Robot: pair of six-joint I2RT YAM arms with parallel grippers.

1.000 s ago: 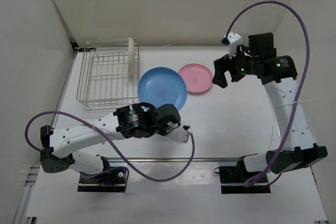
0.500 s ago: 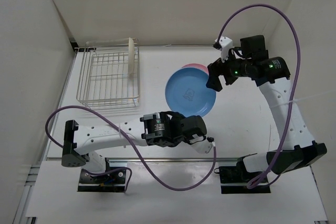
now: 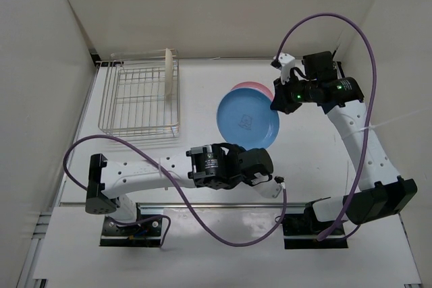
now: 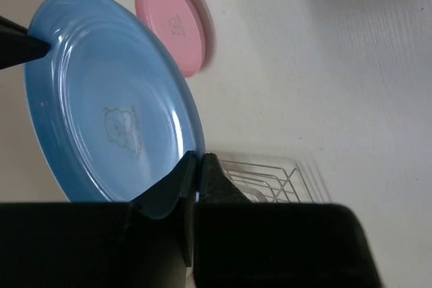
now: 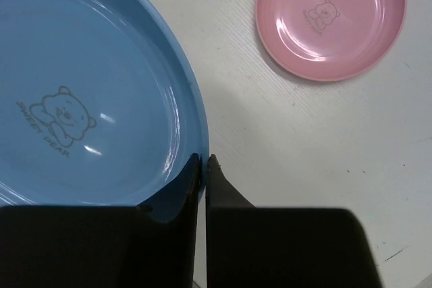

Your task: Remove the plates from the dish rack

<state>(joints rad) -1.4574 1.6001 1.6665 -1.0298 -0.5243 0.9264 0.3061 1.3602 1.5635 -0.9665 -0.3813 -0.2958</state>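
The blue plate [image 3: 246, 119] hangs above the table between both arms, covering most of the pink plate [image 3: 255, 87] that lies flat on the table. My left gripper [image 3: 251, 148] is shut on the blue plate's near rim [image 4: 101, 99], and my right gripper [image 3: 275, 105] is shut on its right rim [image 5: 81, 99]. In the right wrist view the pink plate [image 5: 331, 18] lies apart on the table. A cream-white plate [image 3: 167, 79] stands on edge in the silver wire dish rack [image 3: 128, 109] at the back left.
White walls close in the table at the back and on both sides. Purple cables loop off each arm. The dish rack [image 4: 270, 179] shows behind my left fingers in the left wrist view.
The left arm carried the blue plate to the right, over the pink plate. The right gripper came down to the blue plate's rim and shut on it.
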